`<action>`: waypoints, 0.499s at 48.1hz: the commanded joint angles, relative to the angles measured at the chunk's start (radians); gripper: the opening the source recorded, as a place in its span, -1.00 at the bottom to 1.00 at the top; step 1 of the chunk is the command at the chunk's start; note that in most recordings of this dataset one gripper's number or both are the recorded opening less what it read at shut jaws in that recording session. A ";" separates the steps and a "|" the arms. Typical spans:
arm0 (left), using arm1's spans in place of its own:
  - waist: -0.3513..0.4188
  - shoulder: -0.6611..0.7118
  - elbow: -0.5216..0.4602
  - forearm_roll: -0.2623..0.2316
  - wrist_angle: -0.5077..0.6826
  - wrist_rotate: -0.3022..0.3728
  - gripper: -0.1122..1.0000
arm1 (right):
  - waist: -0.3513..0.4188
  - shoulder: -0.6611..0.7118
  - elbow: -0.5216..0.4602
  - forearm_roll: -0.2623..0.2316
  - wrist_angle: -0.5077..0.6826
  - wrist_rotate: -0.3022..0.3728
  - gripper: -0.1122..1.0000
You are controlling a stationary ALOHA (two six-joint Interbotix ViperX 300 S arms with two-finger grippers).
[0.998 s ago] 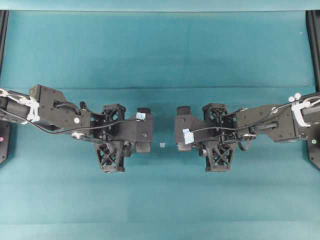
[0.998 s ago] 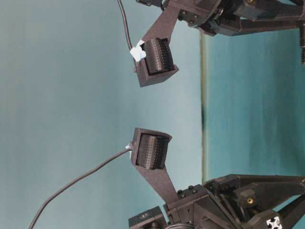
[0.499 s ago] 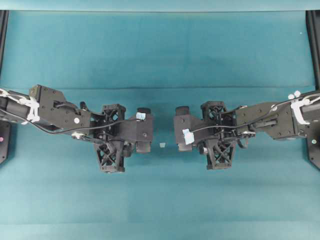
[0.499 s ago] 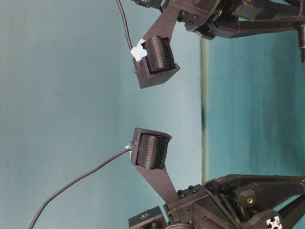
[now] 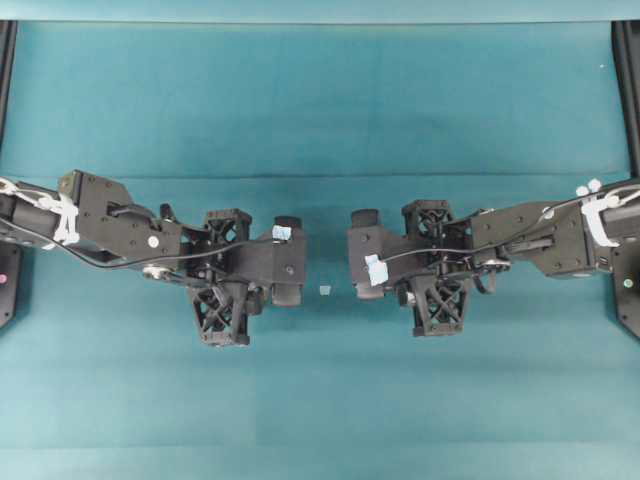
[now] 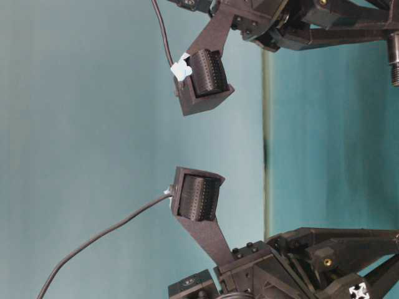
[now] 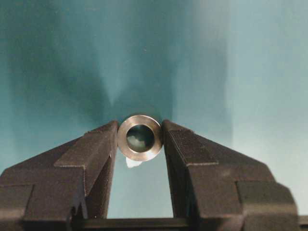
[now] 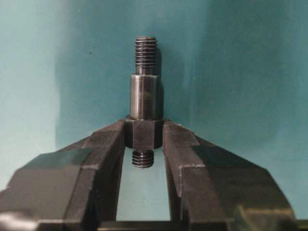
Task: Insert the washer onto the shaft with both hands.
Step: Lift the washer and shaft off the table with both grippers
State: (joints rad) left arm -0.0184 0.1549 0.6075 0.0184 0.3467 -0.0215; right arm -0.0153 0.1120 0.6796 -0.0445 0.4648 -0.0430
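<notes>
In the left wrist view the washer [image 7: 123, 139], a silvery ring with a round hole, faces the camera, pinched between the tips of my left gripper [image 7: 140, 131]. In the right wrist view the shaft [image 8: 144, 96], dark, stepped and threaded at both ends, stands upright. My right gripper [image 8: 144, 129] is shut on its hex collar. From overhead the left gripper [image 5: 292, 260] and right gripper [image 5: 358, 255] face each other across a narrow gap at mid-table. Washer and shaft are hidden in that view.
A small pale tape scrap [image 5: 324, 290] lies on the teal cloth [image 5: 320, 100] between the grippers; the tape scrap [image 7: 132, 162] also shows under the washer. Black frame posts [image 5: 628, 90] stand at the far side edges.
The right arm has shifted slightly up in the overhead view. The left arm has held still. Both grips are unchanged.
</notes>
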 commanded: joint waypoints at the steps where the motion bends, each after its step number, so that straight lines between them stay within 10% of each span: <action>1: -0.005 -0.011 -0.003 0.002 -0.009 0.000 -0.14 | -0.026 -0.002 0.003 -0.012 0.005 -0.017 -0.79; 24: -0.006 -0.130 0.091 0.000 -0.169 0.000 -0.14 | -0.018 -0.107 0.109 0.008 -0.193 0.037 -0.80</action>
State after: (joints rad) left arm -0.0215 0.0614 0.6964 0.0184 0.2040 -0.0215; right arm -0.0322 0.0430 0.7747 -0.0399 0.3237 -0.0291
